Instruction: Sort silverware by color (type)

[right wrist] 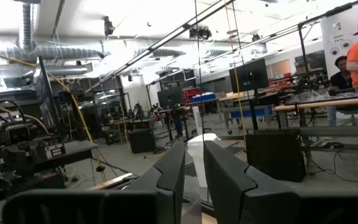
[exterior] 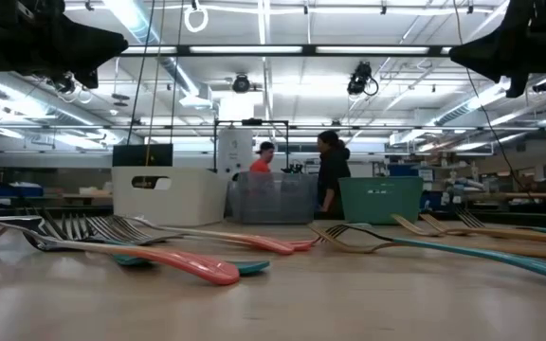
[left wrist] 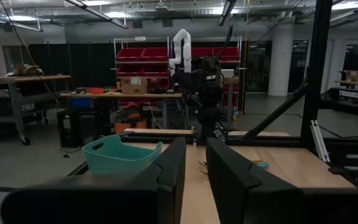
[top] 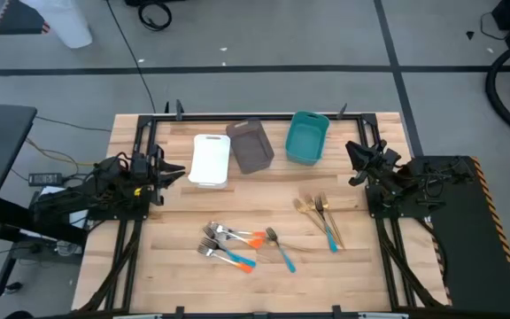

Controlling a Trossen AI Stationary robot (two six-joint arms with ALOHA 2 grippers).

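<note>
The silverware lies flat on the wooden table, touched by neither gripper. Orange- and blue-handled forks and spoons form a cluster [top: 228, 244], with one blue-handled piece [top: 282, 251] just to their right. Slim gold pieces and a teal-handled one [top: 320, 215] lie nearer the right arm. In the low view, an orange handle [exterior: 207, 268] and a teal handle [exterior: 529, 265] lie in front. My left gripper [top: 177, 174] [left wrist: 195, 144] waits at the table's left edge, fingers slightly open. My right gripper [top: 358, 162] [right wrist: 194, 149] waits at the right edge, raised, also slightly open.
Three bins stand in a row at the table's far side: white [top: 211, 159], grey [top: 251, 146] and teal [top: 307, 137] [left wrist: 120, 155]. Bare wood lies between the bins and the silverware. People stand in the room behind the table [exterior: 330, 175].
</note>
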